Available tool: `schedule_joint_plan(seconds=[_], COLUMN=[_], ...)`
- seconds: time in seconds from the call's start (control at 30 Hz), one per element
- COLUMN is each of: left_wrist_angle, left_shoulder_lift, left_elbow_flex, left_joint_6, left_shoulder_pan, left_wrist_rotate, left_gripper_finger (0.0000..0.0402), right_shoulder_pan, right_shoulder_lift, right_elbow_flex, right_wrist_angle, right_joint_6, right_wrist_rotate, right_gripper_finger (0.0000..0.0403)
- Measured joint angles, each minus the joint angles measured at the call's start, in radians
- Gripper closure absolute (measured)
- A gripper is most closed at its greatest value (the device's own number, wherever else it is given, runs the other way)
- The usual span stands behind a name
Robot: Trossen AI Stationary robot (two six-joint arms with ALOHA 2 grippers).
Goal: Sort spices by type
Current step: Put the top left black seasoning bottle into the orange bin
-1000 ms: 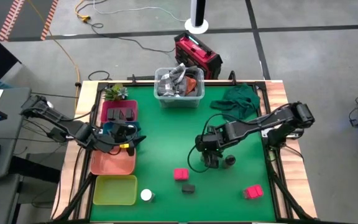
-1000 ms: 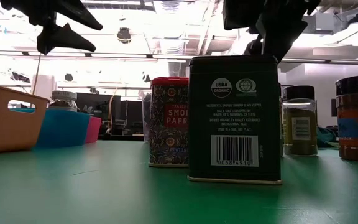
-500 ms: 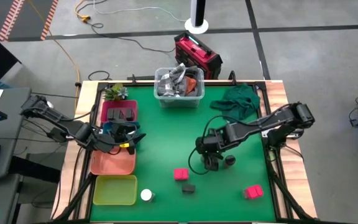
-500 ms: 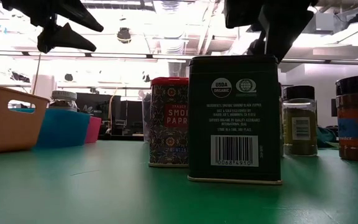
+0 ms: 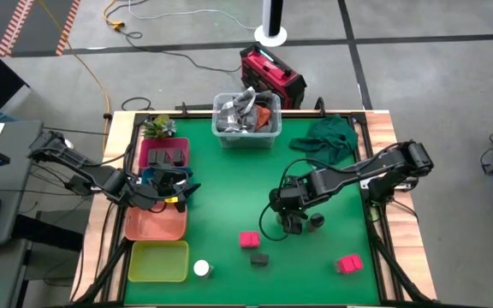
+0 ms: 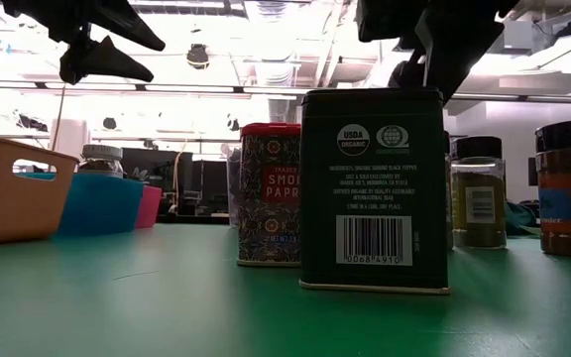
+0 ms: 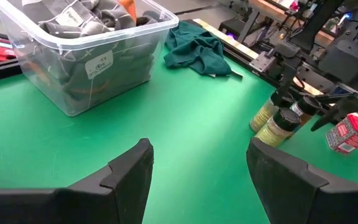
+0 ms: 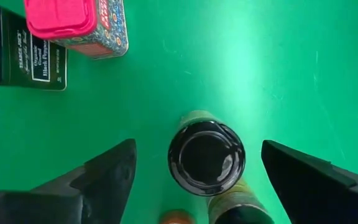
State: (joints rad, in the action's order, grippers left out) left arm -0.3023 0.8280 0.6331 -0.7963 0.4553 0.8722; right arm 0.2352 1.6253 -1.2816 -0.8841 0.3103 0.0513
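Spices lay scattered over the green table (image 5: 229,197) you were working at: a dark-lidded round jar (image 8: 206,157) stood upright straight below your right gripper (image 5: 291,224), with a second dark jar (image 8: 240,207) touching it on one side and a bit of an orange-topped thing just beside them at the frame edge. Your right gripper hung over that jar with its fingers (image 8: 101,177) spread wide to either side of the lid, touching nothing. In the same wrist view, a pink-lidded box (image 8: 78,25) and a black box (image 8: 23,57) stood well apart from the jar, the two just beside each other. From overhead, you could see that pink-red box (image 5: 249,239) and black box (image 5: 259,257) near the front of the table, a white-topped jar (image 5: 202,268) near the yellow tray (image 5: 157,262), and another pink-red box (image 5: 348,263) off toward the front right. Your left gripper (image 5: 178,190) waited over the left side, above the blue tray and at the back edge of the orange tray (image 5: 154,224), its fingers (image 7: 123,180) apart and holding nothing. The pink tray (image 5: 164,154) behind it held dark boxes. A clear bin (image 5: 246,120) of odds and ends sat at the back edge, with a green cloth (image 5: 330,137) to its right and a small plant (image 5: 157,127) to its left.
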Motion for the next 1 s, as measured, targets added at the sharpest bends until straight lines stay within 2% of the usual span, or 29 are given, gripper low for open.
schedule_joint_plan(seconds=[0.53, 1.0], left_wrist_angle=[0.0, 0.001], left_shoulder_lift=[0.0, 0.0], left_elbow_flex=[0.0, 0.0], left_joint_6=[0.007, 0.007], left_shoulder_pan=[0.0, 0.0], left_wrist_rotate=[0.0, -0.007], left_gripper_finger=[0.0154, 0.0154], right_shoulder_pan=[0.008, 0.014], right_shoulder_lift=[0.001, 0.001], right_elbow_flex=[0.115, 0.127], right_wrist_angle=[0.101, 0.15], right_joint_6=[0.024, 0.025], right_wrist_rotate=[-0.003, 0.0], right_gripper_finger=[0.0044, 0.0148])
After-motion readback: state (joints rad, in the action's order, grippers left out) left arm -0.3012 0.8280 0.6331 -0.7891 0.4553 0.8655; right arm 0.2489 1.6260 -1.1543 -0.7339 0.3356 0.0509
